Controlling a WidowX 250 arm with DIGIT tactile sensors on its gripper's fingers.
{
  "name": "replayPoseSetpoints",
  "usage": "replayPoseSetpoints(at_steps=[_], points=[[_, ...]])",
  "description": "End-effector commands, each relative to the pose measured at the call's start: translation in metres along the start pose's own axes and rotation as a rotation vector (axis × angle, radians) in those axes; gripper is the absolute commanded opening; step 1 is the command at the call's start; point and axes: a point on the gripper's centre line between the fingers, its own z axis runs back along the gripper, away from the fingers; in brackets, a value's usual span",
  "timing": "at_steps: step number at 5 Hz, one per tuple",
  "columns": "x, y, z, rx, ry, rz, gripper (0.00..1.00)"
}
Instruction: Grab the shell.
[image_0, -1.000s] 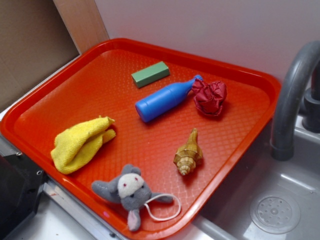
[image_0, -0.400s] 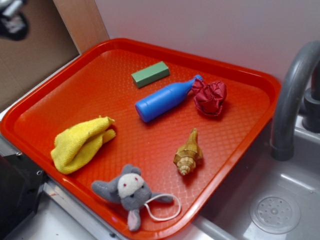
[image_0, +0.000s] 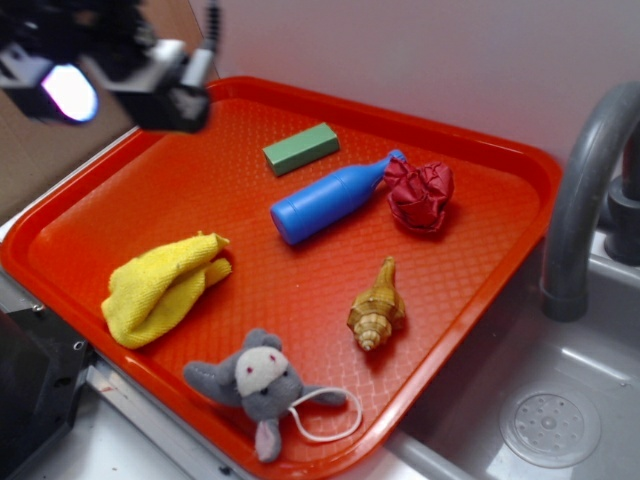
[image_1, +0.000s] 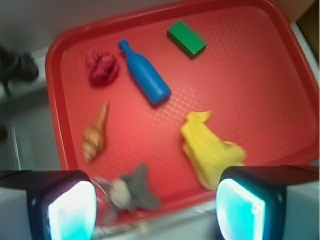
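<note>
The golden-tan spiral shell (image_0: 376, 306) lies on the red tray (image_0: 470, 280), right of the middle, tip pointing away. In the wrist view the shell (image_1: 95, 139) is at the left, near the tray's left rim. My gripper (image_0: 110, 80) is a blurred shape high at the upper left, above the tray's far left corner and far from the shell. In the wrist view the gripper (image_1: 156, 210) is open, its two fingers wide apart with nothing between them.
On the tray lie a green block (image_0: 300, 148), a blue bottle (image_0: 330, 198), a red wrinkly ball (image_0: 420, 195), a yellow cloth (image_0: 165, 285) and a grey plush toy (image_0: 262, 385). A grey faucet (image_0: 585, 190) and sink (image_0: 550, 425) are at the right.
My gripper has come into the exterior view from the upper left and moved right, over the tray's far left corner. The things on the tray have not moved.
</note>
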Motion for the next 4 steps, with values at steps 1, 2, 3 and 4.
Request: replayPoseSetpoints(at_steps=[1, 2, 3, 4], points=[[0.014, -0.050, -0.028, -0.004, -0.071, 0.145, 1.00], [0.020, -0.068, -0.051, 0.004, -0.068, 0.161, 1.00], [0.021, -0.084, -0.074, 0.000, -0.014, 0.148, 1.00], [0.016, -0.084, -0.101, 0.021, 0.041, 0.134, 1.00]])
